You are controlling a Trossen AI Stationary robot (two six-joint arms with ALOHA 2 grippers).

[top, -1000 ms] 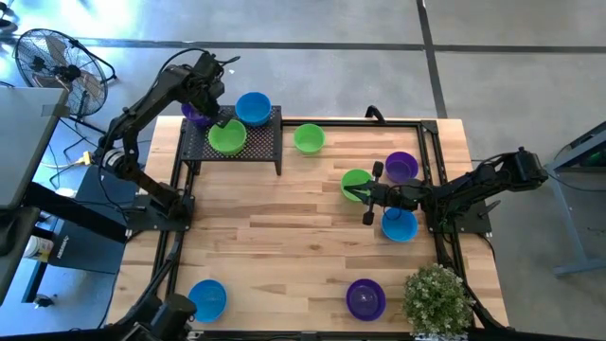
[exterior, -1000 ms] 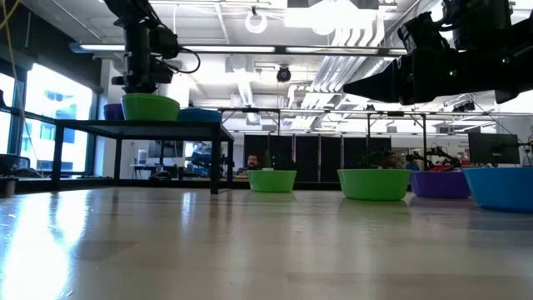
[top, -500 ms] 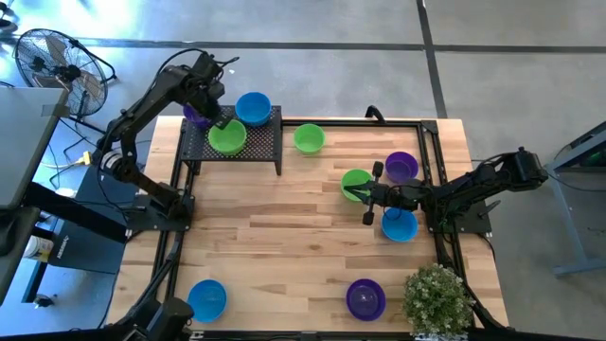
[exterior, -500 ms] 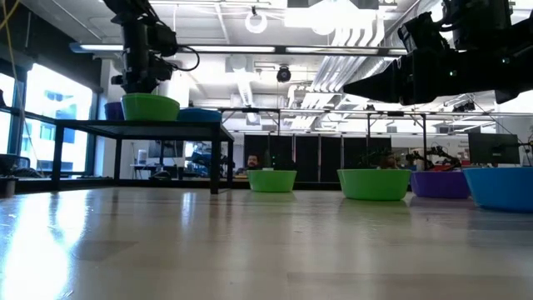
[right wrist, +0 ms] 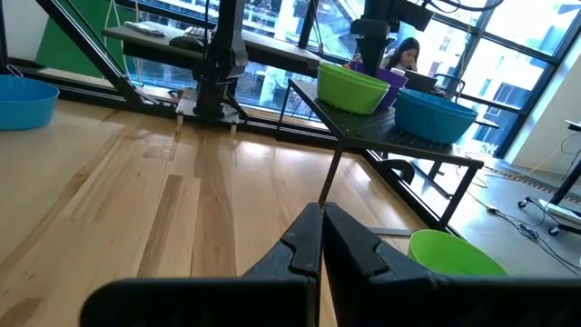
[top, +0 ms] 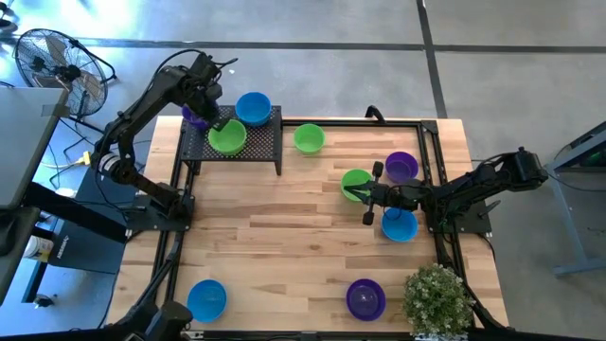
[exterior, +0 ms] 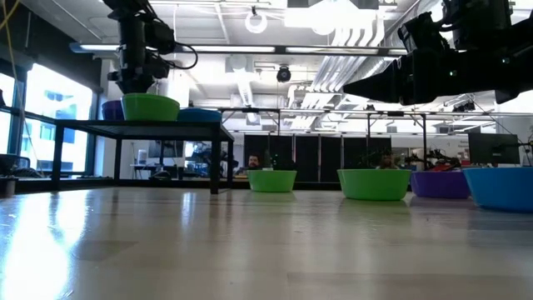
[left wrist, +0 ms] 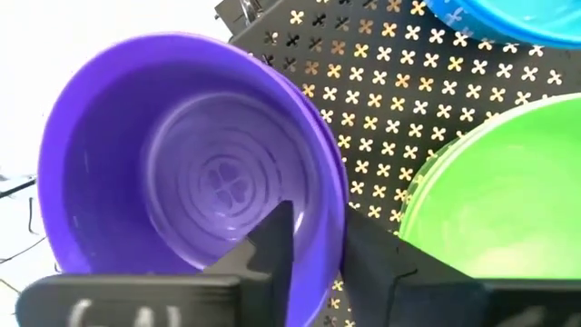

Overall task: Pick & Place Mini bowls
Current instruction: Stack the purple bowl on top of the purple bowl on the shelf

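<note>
Left gripper (left wrist: 313, 259): fingers opening around purple bowl (left wrist: 195, 163) rim, shifted slightly along rack (left wrist: 381, 100); placement unfinished. Right gripper (right wrist: 320, 238): closed, idle.

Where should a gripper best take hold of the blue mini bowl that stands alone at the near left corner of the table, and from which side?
Probably at the rim, from straight above: the blue mini bowl sits upright and open, with a thin wall, so one finger can go inside and one outside. Nothing stands close beside it on the table.
</note>
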